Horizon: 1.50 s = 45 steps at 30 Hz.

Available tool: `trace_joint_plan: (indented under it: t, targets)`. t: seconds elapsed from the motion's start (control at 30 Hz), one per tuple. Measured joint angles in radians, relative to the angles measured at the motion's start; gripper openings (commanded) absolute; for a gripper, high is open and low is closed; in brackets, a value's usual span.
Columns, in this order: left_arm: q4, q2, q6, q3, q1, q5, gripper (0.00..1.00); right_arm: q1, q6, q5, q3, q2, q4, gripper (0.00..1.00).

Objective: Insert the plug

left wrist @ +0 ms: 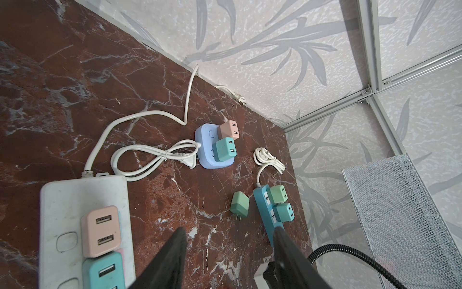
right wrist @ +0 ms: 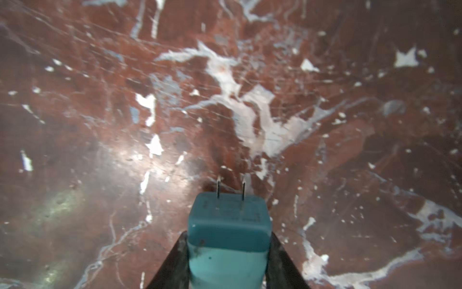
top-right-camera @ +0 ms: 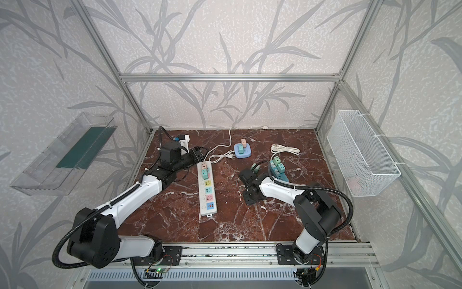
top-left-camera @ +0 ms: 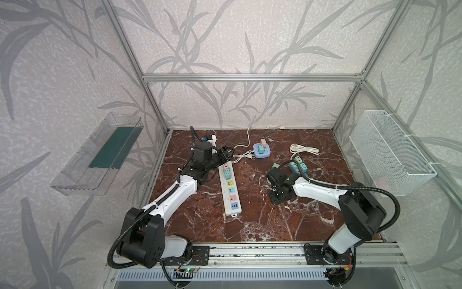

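Observation:
My right gripper (right wrist: 228, 237) is shut on the plug (right wrist: 228, 220), a teal-green block. Its two metal prongs point away from the wrist, close to the marble tabletop (right wrist: 250, 112). In both top views the plug (top-left-camera: 276, 166) (top-right-camera: 255, 167) is hidden under the right gripper (top-left-camera: 274, 172), near a teal power strip (top-left-camera: 293, 168). The left wrist view shows a green plug (left wrist: 239, 203) beside that strip, with no fingers visible round it. My left gripper (left wrist: 230, 250) is open and empty, over the far end of the white power strip (top-left-camera: 229, 186).
The white strip carries several coloured plugs. A blue square hub (top-left-camera: 261, 151) holds two plugs, as does the teal strip. White cords coil at the back (top-left-camera: 303, 149) (top-left-camera: 241, 156). A wire basket (top-left-camera: 392, 152) hangs on the right wall. A clear tray (top-left-camera: 97, 155) hangs on the left wall.

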Motion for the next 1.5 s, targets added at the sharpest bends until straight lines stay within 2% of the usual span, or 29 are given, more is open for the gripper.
trace_joint_plan:
  t: [0.2,0.37,0.47,0.7,1.0,1.13,1.33,1.5]
  targets:
    - [0.000,-0.010,0.008,0.000,0.000,-0.022,0.57,0.129,-0.060,0.011,0.180,0.141,0.006,0.39]
    - [0.007,-0.025,0.014,-0.001,0.000,-0.046,0.57,0.165,-0.100,0.004,0.208,0.196,0.015,0.61]
    - [0.008,-0.027,0.019,-0.001,0.000,-0.051,0.57,0.160,-0.111,0.006,0.196,0.195,0.014,0.67]
    - [0.008,-0.027,0.020,-0.002,0.000,-0.053,0.57,0.146,-0.108,0.047,0.153,0.169,-0.008,0.68]
    - [0.012,-0.027,0.019,-0.003,0.000,-0.053,0.57,0.013,-0.080,0.060,0.137,0.135,0.006,0.67]
    - [0.016,-0.027,0.020,-0.003,0.000,-0.053,0.57,0.000,-0.072,0.052,0.137,0.114,0.012,0.67]
    - [0.002,-0.027,0.016,-0.001,0.000,-0.055,0.56,-0.020,-0.054,0.048,0.079,-0.040,0.040,0.66]
    - [0.011,-0.018,-0.005,0.001,-0.007,-0.009,0.51,-0.115,-0.045,0.003,-0.044,-0.205,0.169,0.66]
